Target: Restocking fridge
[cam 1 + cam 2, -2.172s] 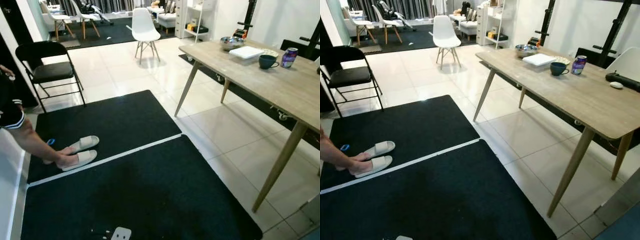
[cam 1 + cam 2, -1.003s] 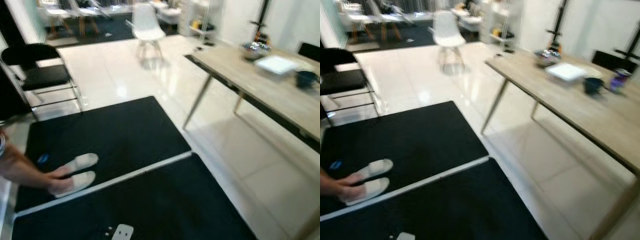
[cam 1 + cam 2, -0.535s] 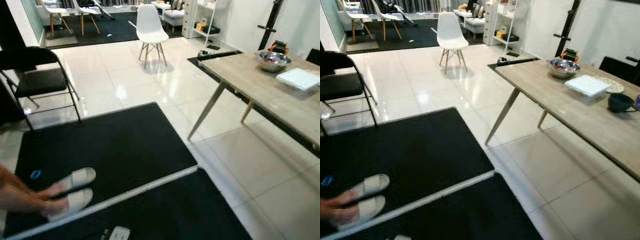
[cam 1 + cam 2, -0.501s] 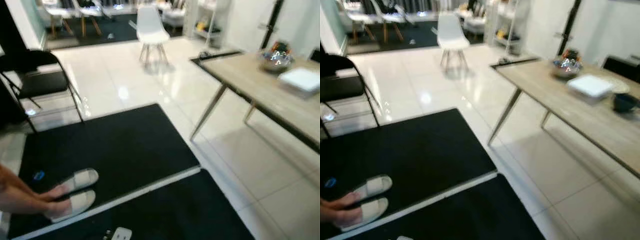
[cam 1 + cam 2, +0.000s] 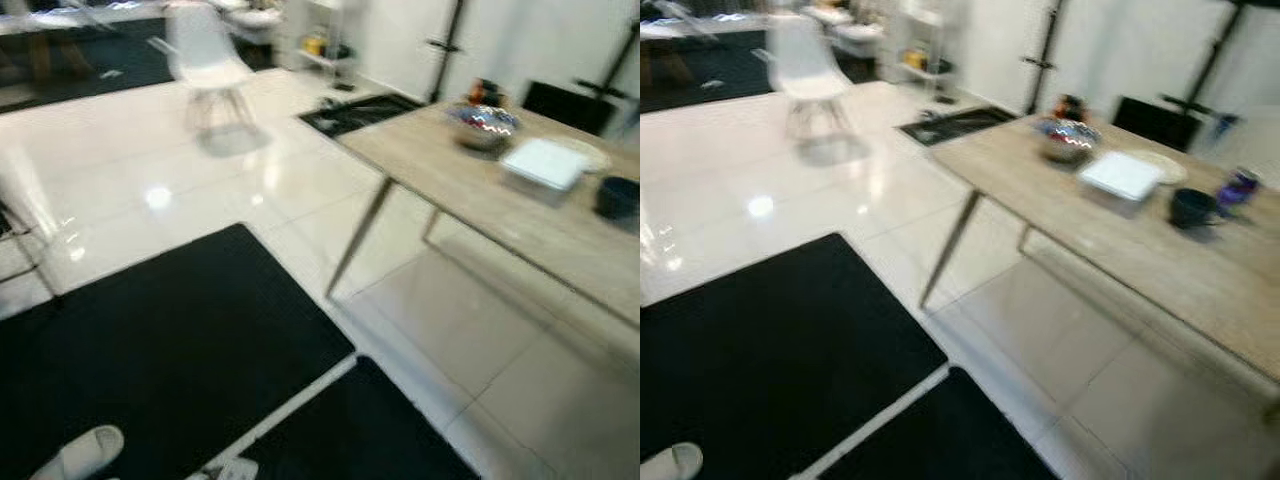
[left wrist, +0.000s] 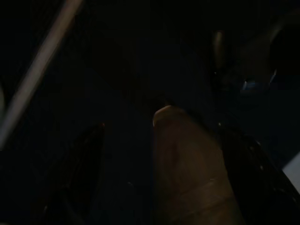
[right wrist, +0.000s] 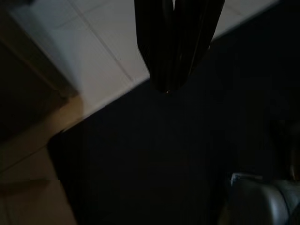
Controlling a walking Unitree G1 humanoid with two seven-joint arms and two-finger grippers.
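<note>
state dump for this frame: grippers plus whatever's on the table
right gripper: fingers pressed together, hanging over the black mat
left gripper: view too dark to tell
metal bowl: upright on the wooden table, holds something
white tray: lying flat
dark mug: upright
can: upright
white chair: standing, unoccupied

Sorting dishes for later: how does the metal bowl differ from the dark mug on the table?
The metal bowl is silvery, wide, with colourful contents; the dark mug is dark blue, narrower, contents hidden. The bowl sits nearer the table end, the mug further along. Both stand upright beside the white tray.
</note>
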